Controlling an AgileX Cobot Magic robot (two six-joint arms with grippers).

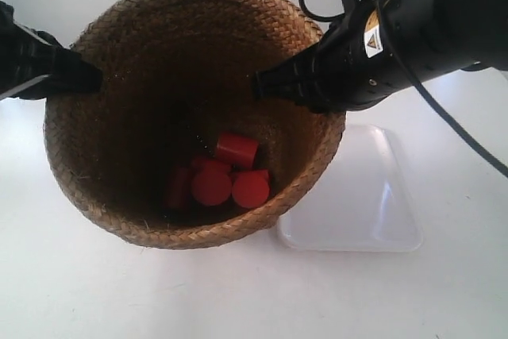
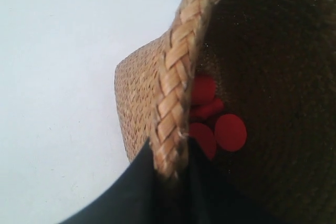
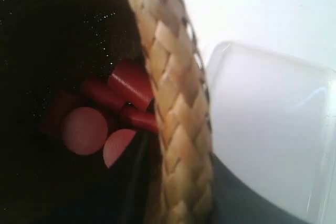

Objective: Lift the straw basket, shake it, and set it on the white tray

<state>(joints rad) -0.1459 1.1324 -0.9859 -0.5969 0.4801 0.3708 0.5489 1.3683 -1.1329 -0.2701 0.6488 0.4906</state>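
Left pincer (image 2: pixel 170 153) and right pincer (image 3: pixel 181 163) are each clamped on the braided rim of the straw basket (image 1: pixel 159 61), on opposite sides, holding it over the desk (image 1: pixel 79 291). The white tray (image 1: pixel 357 196) lies beside it on the right pincer's side. Red cylinders (image 1: pixel 230 172) lie inside the basket.

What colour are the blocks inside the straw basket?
The blocks are red, clearest in the exterior view.

robot test lab, bare white tabletop (image 1: pixel 87 291), black robot arm (image 1: pixel 444 13)
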